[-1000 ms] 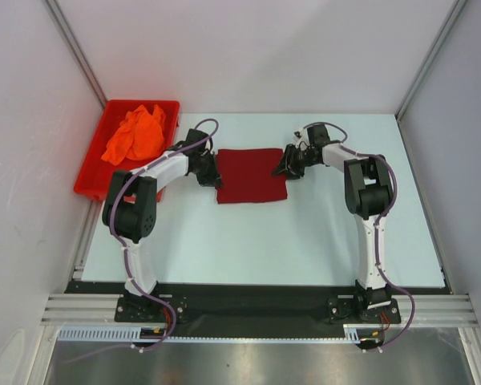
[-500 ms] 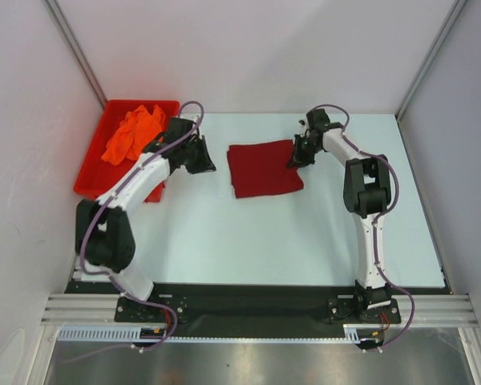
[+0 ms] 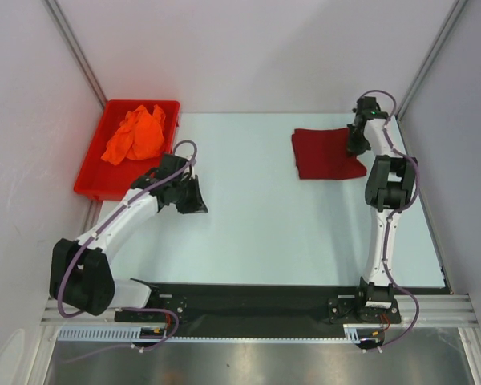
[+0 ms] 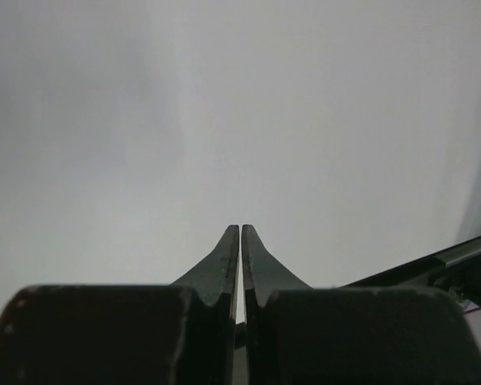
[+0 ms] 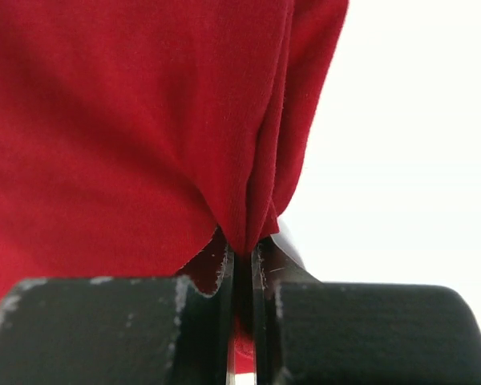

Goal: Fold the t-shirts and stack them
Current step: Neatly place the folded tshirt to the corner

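Observation:
The maroon t-shirt (image 3: 325, 152) lies folded into a rectangle at the far right of the table. My right gripper (image 3: 354, 143) is shut on its right edge; in the right wrist view the red cloth (image 5: 144, 128) bunches between the closed fingers (image 5: 216, 265). The orange t-shirt (image 3: 135, 134) lies crumpled in the red bin (image 3: 168, 108) at the far left. My left gripper (image 3: 194, 200) hovers over bare table in front of the bin, shut with nothing in it; in the left wrist view its fingertips (image 4: 231, 241) point at plain white surface.
White walls enclose the table on three sides; the right wall stands close to the maroon shirt. The black rail with both arm bases (image 3: 248, 301) runs along the near edge.
The right gripper closed on the maroon shirt's edge and dragged it from the table's middle to the far right. The left arm let go and drew back toward the near left.

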### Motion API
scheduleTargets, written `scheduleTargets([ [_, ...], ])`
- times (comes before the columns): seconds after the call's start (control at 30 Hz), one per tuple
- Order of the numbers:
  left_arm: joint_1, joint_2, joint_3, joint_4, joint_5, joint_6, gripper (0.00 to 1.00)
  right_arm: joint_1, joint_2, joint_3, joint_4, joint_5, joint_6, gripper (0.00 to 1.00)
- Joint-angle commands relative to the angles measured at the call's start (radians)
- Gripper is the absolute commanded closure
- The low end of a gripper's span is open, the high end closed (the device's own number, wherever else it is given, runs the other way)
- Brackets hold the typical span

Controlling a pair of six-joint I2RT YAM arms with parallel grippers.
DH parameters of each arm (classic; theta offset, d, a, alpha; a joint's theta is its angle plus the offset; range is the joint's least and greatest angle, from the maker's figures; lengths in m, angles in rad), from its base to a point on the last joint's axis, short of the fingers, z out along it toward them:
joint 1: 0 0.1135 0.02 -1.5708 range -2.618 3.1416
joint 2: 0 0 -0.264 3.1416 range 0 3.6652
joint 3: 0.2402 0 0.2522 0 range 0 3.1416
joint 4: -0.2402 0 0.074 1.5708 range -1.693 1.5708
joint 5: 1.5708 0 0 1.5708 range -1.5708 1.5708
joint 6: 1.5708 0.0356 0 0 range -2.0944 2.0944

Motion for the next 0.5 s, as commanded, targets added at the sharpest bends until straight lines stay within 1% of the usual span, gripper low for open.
scheduleTargets([
  [0.0, -0.014, -0.030, -0.001, -0.034, 0.013, 0.033, 0.93, -0.054, 0.059, 0.109, -0.003, 0.137, -0.108, 1.00],
  [0.03, -0.014, -0.024, 0.001, -0.046, 0.010, 0.048, 0.94, -0.074, 0.096, 0.165, -0.008, 0.140, -0.111, 1.00],
  [0.17, -0.014, -0.001, 0.018, -0.062, -0.012, 0.079, 0.94, -0.108, 0.145, 0.230, 0.033, 0.160, -0.137, 1.00],
  [0.27, -0.014, 0.028, 0.027, -0.056, -0.007, 0.087, 0.94, -0.144, 0.156, 0.238, 0.067, 0.145, -0.097, 1.00],
  [0.37, -0.014, 0.043, 0.027, -0.043, 0.002, 0.090, 0.94, -0.157, 0.150, 0.217, 0.136, 0.143, -0.061, 1.00],
  [0.47, -0.014, 0.048, 0.021, -0.039, 0.002, 0.095, 0.94, -0.172, 0.165, 0.247, 0.171, 0.162, -0.027, 1.00],
])
